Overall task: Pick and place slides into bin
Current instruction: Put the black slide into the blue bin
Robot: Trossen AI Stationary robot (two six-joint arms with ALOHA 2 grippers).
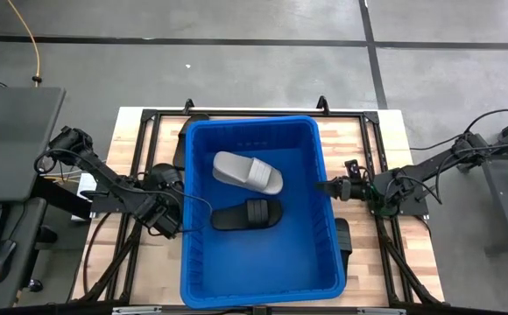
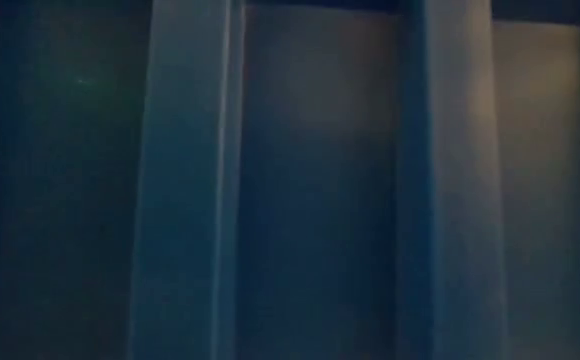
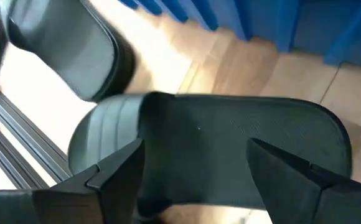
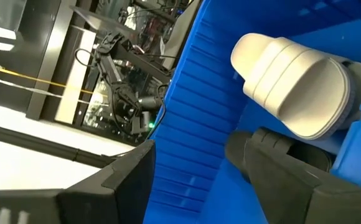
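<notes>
Two slides, a grey one (image 1: pixel 248 172) and a black one (image 1: pixel 247 214), lie in the bin (image 1: pixel 260 282) at frame centre, the left gripper (image 1: pixel 162 218) spread over another black slide (image 3: pixel 230 149) beside its left wall, the right gripper (image 1: pixel 324 186) open and empty at its right rim.

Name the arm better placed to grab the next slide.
Left: the left gripper hangs open right over a black slide on the table. The right gripper sits at the bin rim, nothing beneath it.
</notes>
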